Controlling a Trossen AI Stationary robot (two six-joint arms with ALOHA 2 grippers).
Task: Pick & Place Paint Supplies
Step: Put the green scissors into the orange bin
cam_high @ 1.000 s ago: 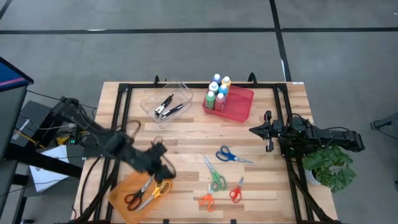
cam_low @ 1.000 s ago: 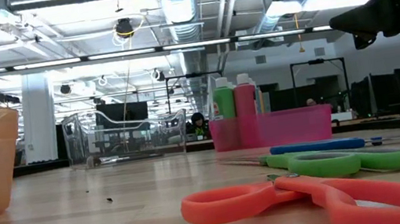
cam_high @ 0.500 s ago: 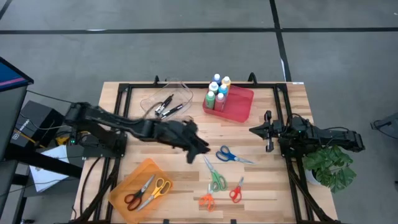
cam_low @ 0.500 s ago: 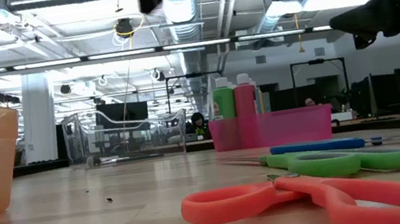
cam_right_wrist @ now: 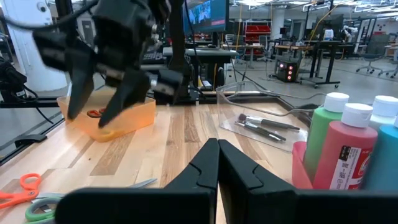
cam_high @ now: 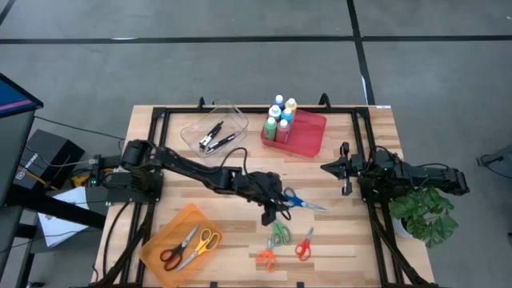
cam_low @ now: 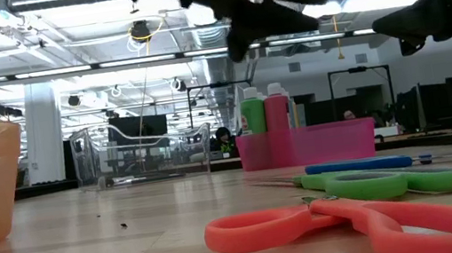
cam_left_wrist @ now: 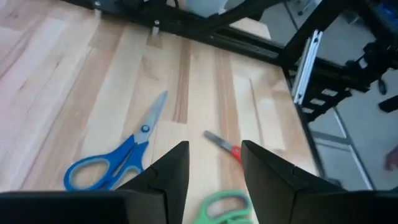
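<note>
The paint bottles (cam_high: 280, 115), green, blue, pink, yellow and white with white caps, stand upright in the left end of a red bin (cam_high: 305, 134) at the table's far side. They also show in the low view (cam_low: 263, 111) and close by in the right wrist view (cam_right_wrist: 341, 144). My left gripper (cam_high: 274, 210) is open and hangs above the table's middle, over the bare wood between the blue scissors (cam_left_wrist: 114, 164) and the green scissors (cam_left_wrist: 224, 208), touching nothing. My right gripper (cam_high: 331, 168) is shut and waits at the table's right side, pointing left.
A clear tray with black and silver tools sits left of the red bin. An orange bin (cam_high: 178, 242) at the near left holds two scissors. Blue (cam_high: 297, 199), green (cam_high: 278, 233), orange (cam_high: 266, 258) and red scissors (cam_high: 304, 245) lie on the near middle of the table.
My left arm has swung from the orange bin at the near left toward the table's right, stretching out over the middle. It has come down somewhat above the loose scissors. Nothing on the table has moved.
</note>
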